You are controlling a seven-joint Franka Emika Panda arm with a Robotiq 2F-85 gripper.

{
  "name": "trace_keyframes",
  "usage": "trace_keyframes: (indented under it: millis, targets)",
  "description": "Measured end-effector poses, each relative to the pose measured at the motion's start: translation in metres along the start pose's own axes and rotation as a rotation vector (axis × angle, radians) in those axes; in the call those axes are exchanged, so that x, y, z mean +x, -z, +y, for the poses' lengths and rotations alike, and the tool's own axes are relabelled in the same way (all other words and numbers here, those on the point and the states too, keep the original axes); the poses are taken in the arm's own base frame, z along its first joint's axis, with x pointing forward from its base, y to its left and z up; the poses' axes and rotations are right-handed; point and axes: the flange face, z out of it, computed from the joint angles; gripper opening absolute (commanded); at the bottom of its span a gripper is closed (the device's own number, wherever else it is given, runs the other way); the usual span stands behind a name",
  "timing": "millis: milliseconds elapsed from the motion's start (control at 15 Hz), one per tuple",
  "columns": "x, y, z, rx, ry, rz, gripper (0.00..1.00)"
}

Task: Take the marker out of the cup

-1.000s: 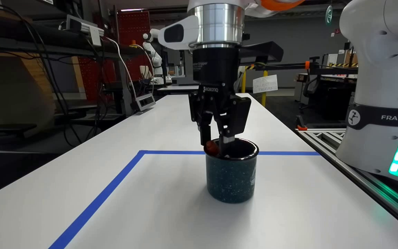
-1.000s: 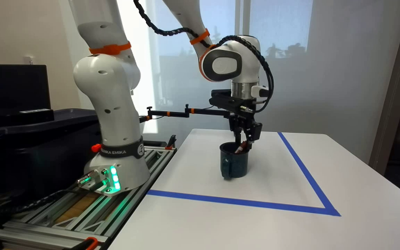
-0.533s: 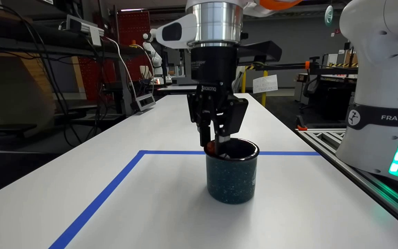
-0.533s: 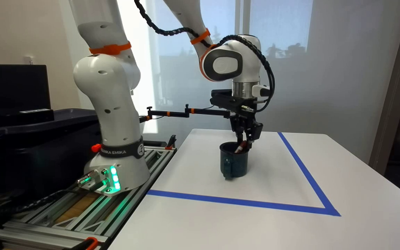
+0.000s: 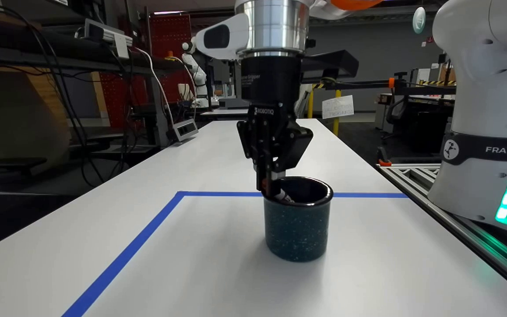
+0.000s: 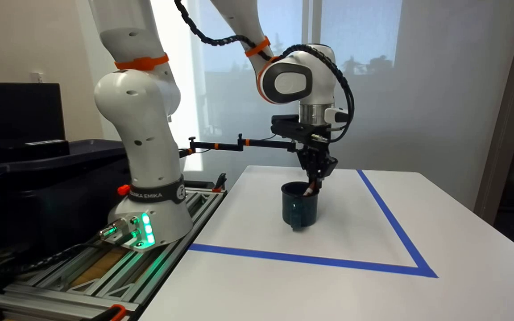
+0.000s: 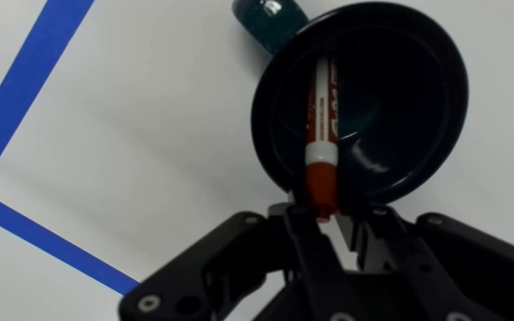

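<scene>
The dark teal cup (image 5: 296,231) stands upright on the white table in both exterior views (image 6: 299,211). In the wrist view I look down into the cup (image 7: 458,100). The marker (image 7: 322,120), with a red-and-white body and orange-red cap, leans inside it, cap end up at the rim. Part of the marker also shows in both exterior views (image 5: 285,197) (image 6: 309,191). My gripper (image 7: 325,199) points down at the cup's rim, its fingers close on either side of the cap. It looks shut on the marker (image 5: 268,186). The marker's lower tip is in shadow.
Blue tape (image 6: 310,260) marks lines on the table around the cup. The cup's handle (image 7: 270,22) sticks out on the side away from the fingers. The robot base (image 6: 154,223) stands on a metal rail (image 5: 469,229) along the table's edge.
The fingers have come together around the marker's cap. The cup has turned and shifted slightly, and its handle has swung a little. The marker has moved slightly with the fingers.
</scene>
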Motion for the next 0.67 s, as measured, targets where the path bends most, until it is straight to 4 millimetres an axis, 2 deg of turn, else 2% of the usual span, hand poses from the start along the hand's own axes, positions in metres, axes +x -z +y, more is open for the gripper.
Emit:
trace_keyframes:
  millis: [67,467,667]
  targets:
    - [0.001,0.000,-0.001,0.000,0.003,0.000,0.05]
    - [0.001,0.001,-0.005,0.012,0.007,-0.021,0.05]
    - [-0.005,0.018,-0.006,0.040,0.000,-0.082,0.05]
